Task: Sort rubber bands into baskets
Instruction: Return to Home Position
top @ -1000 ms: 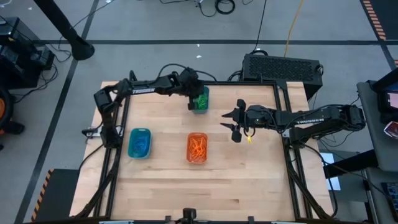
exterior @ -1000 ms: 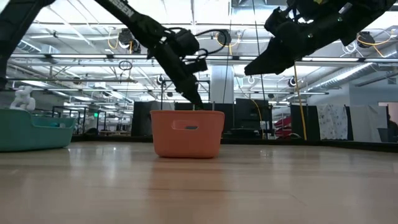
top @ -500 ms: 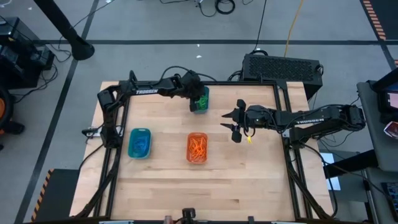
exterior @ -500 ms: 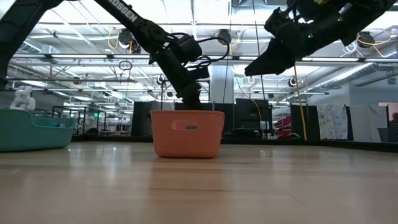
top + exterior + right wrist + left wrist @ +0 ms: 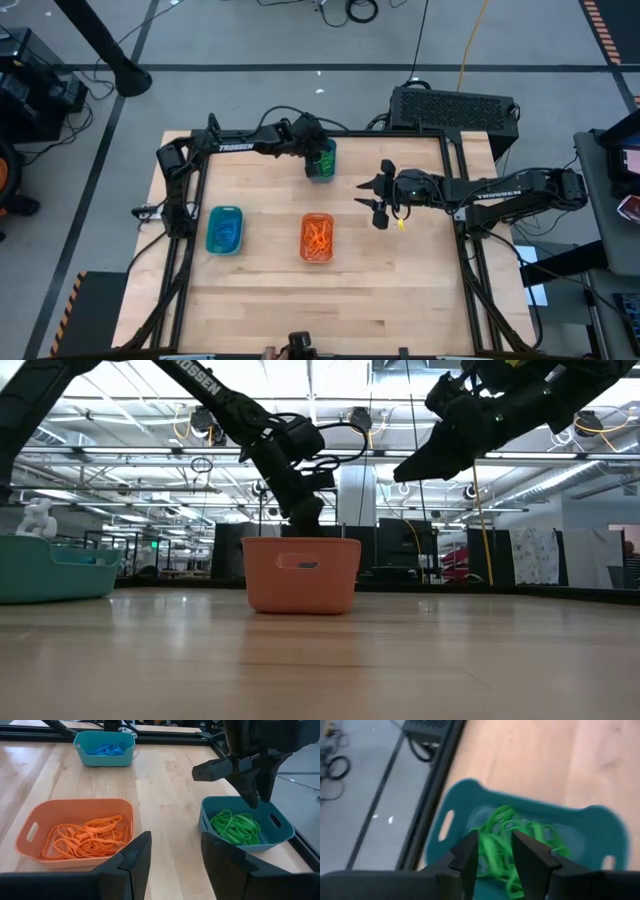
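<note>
Moved since a second ago: left arm's shoulder and elbow have shifted a little toward the table's middle, and in the low view its wrist has dropped slightly; right arm has not changed.
Left gripper (image 5: 496, 839): hangs just above the dark teal basket (image 5: 322, 179) at the table's far edge, fingers a narrow gap apart with nothing between them.
Right gripper (image 5: 175, 845): waits raised over the table's right side, fingers part open and empty.
Rubber bands: green rubber bands (image 5: 235, 826) lie heaped in the dark teal basket, orange rubber bands (image 5: 87, 835) in the orange basket (image 5: 30, 820), blue rubber bands (image 5: 106, 749) in the turquoise basket (image 5: 105, 759).
Step in hand: judging by the empty fingers over the green heap, the drop is done and the left arm is beginning its pull-back to rest.
Progress: no loose band shows on the table (image 5: 400, 290), so the sorting looks finished or close to it.
Next move calls for: lifting the left gripper straight up clear of the basket rim before swinging back, so no band is snagged or the basket nudged.
</note>
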